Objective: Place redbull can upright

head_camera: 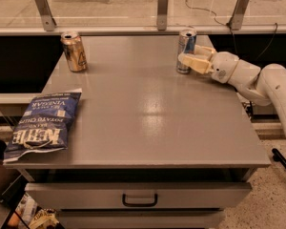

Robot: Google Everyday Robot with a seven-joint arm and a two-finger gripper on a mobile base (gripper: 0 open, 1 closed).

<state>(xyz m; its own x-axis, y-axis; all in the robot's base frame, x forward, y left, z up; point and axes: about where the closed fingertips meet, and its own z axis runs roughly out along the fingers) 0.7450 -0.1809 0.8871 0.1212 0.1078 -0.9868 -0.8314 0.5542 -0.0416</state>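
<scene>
The redbull can (pixel 185 44), slim, blue and silver with a silver top, stands upright on the grey table (pixel 148 113) near its far right edge. My gripper (pixel 194 60) reaches in from the right on a white arm (pixel 257 80). Its cream fingers (pixel 193 63) sit on either side of the can's lower half, one crossing in front and one behind. The gripper is open around the can, and the can's base rests on the table top.
A wider gold can (pixel 74 51) stands upright at the far left. A blue chip bag (pixel 43 125) lies at the front left, overhanging the edge. A glass barrier with metal posts (pixel 162 8) runs along the back. A drawer with a handle (pixel 139 200) sits below the table front.
</scene>
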